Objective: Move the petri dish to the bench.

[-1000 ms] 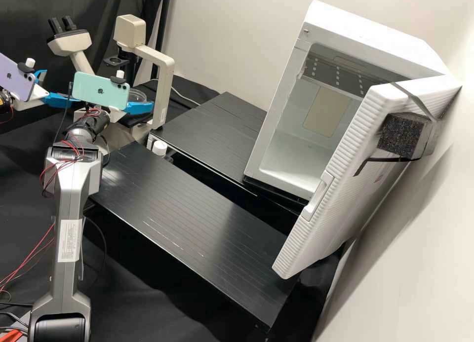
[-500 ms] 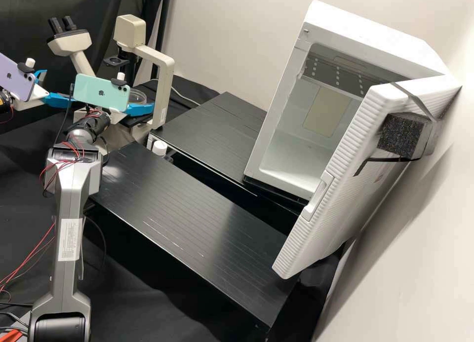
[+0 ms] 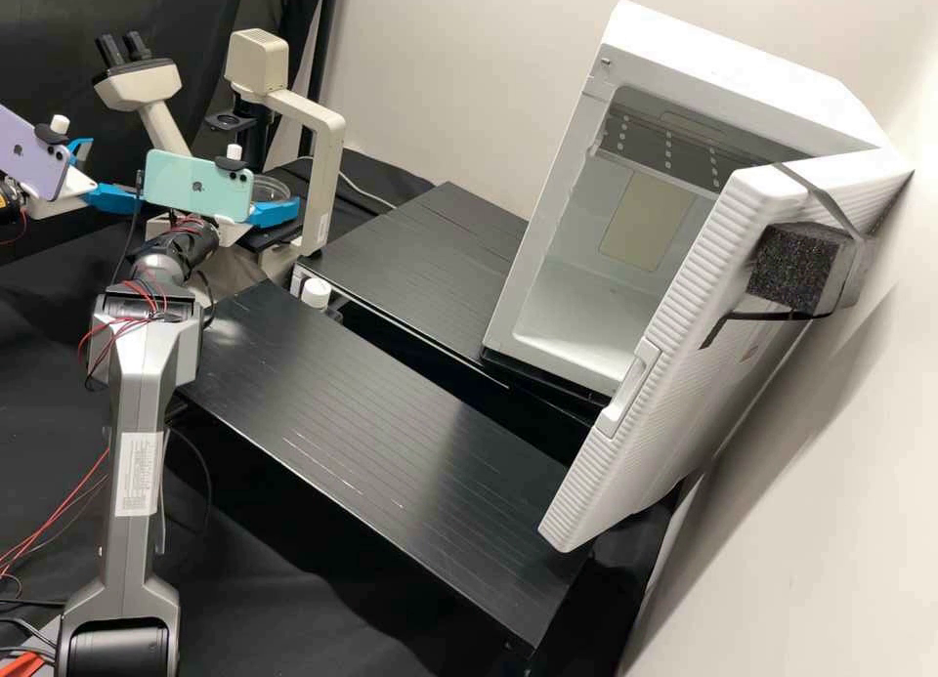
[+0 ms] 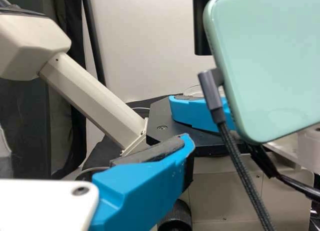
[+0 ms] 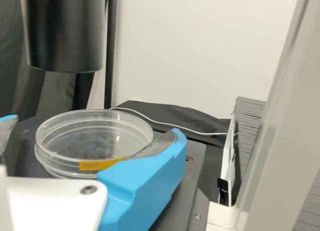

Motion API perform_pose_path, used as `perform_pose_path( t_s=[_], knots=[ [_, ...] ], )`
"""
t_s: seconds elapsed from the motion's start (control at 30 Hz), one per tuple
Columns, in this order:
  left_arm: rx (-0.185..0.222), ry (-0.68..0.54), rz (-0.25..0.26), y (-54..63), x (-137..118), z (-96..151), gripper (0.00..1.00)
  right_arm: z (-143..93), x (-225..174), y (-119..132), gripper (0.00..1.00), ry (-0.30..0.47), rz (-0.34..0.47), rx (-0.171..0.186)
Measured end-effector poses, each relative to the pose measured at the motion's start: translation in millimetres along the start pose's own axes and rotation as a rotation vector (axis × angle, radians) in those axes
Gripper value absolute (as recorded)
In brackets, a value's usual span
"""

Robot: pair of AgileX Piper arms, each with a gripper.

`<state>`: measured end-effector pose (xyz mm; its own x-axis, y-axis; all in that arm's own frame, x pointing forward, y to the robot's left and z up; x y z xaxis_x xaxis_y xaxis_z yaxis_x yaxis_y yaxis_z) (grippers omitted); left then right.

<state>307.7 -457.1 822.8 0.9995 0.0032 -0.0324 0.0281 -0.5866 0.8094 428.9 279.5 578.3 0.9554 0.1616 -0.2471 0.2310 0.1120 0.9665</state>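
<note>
Lying between the wide-spread fingers of the right claw (image 3: pixel 278 211); the clear petri dish (image 5: pixel 92 138) at the microscope (image 3: pixel 326 164).

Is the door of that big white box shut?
No, the door stands open, showing the pale inside of the box.

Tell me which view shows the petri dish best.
The right wrist view: the petri dish is near, almost whole, yellow label included. High view: partly hidden by a blue jaw. Left wrist view: a sliver of rim behind a blue jaw.
</note>
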Motion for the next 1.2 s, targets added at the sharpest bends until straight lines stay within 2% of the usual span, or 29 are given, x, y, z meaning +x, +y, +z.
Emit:
perform_pose_path(
  t_s=[0.07,0.17,0.4,0.67,0.9,1.03,1.13,1.2],
  knots=[
    [0.0,0.0,0.0,0.0,0,0,1.0,1,1,-1,0.0,-0.001,-0.001,-0.008],
    [0.0,0.0,0.0,0.0,0,0,1.0,1,3,-3,0.0,-0.01,-0.005,0.003],
    [0.0,0.0,0.0,0.0,0,0,1.0,0,4,-3,0.0,-0.012,-0.012,-0.002],
    [0.0,0.0,0.0,0.0,0,0,1.0,0,6,-3,0.0,-0.018,-0.013,0.012],
    [0.0,0.0,0.0,0.0,0,0,1.0,3,6,-5,0.0,-0.024,-0.019,0.007],
    [0.0,0.0,0.0,0.0,0,0,1.0,8,1,-2,0.0,-0.018,-0.03,0.006],
    [0.0,0.0,0.0,0.0,0,0,1.0,8,-8,7,0.0,-0.003,-0.032,0.024],
    [0.0,0.0,0.0,0.0,0,0,1.0,8,-14,14,0.0,0.012,-0.03,0.025]
  ],
)
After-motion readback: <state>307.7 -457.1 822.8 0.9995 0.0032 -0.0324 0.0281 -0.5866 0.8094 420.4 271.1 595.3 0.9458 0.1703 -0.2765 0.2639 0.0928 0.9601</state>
